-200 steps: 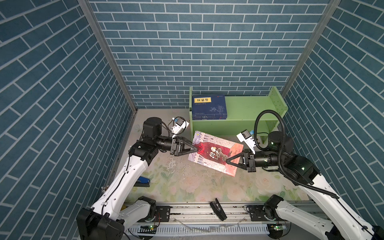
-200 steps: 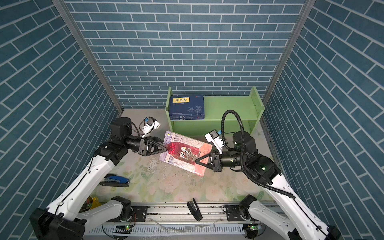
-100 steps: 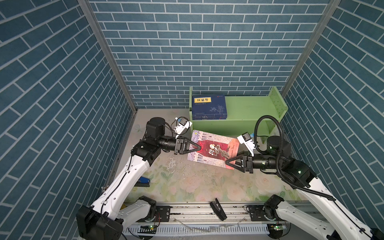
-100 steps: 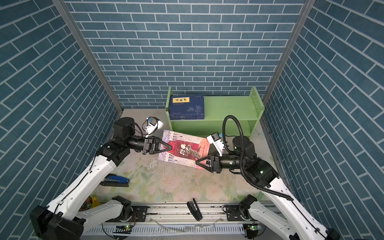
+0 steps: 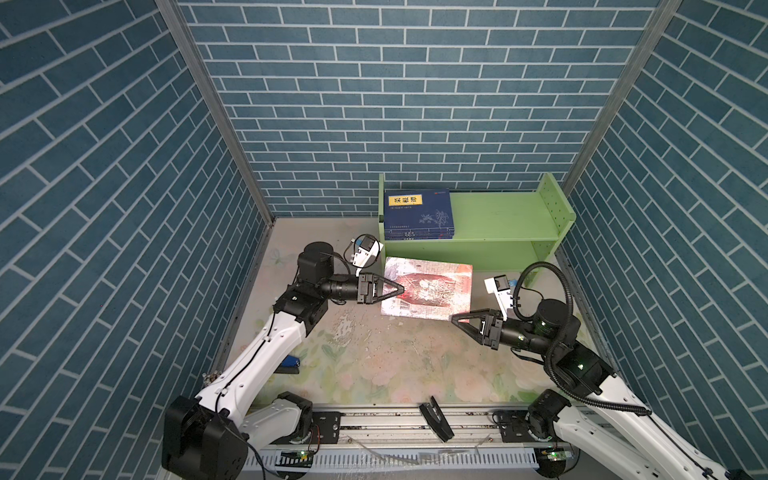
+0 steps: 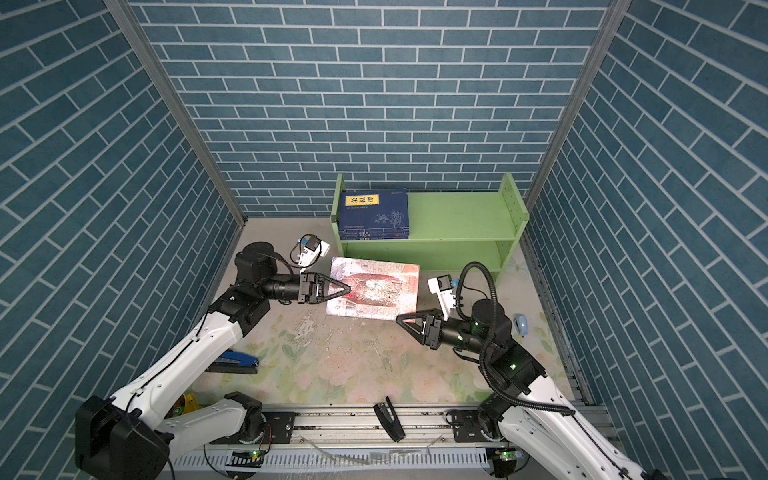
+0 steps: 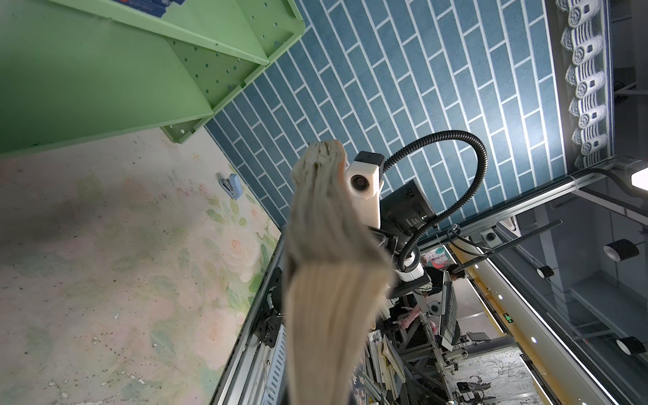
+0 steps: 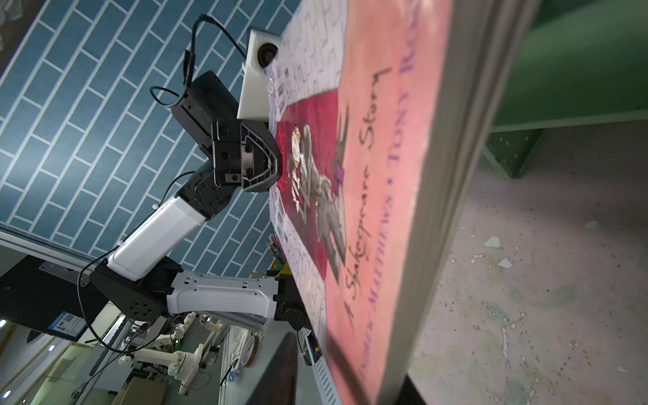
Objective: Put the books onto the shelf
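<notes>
The red-and-grey book (image 5: 432, 291) is held at one edge by the left gripper (image 5: 397, 289), jaws clenched on it. At the opposite corner the right gripper (image 5: 456, 318) is placed; grasp or release cannot be told. Near the fingers, past the book, stands the shelf (image 5: 498, 216). The book should be raised level, sag checked, then slid beside the blue books (image 5: 417, 214).

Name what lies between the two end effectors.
The red-and-grey illustrated book spans that stretch, from the left end effector to the right end effector; both top views show it.

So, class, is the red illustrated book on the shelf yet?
No: the left gripper grips the red book in front of the green shelf.
</notes>
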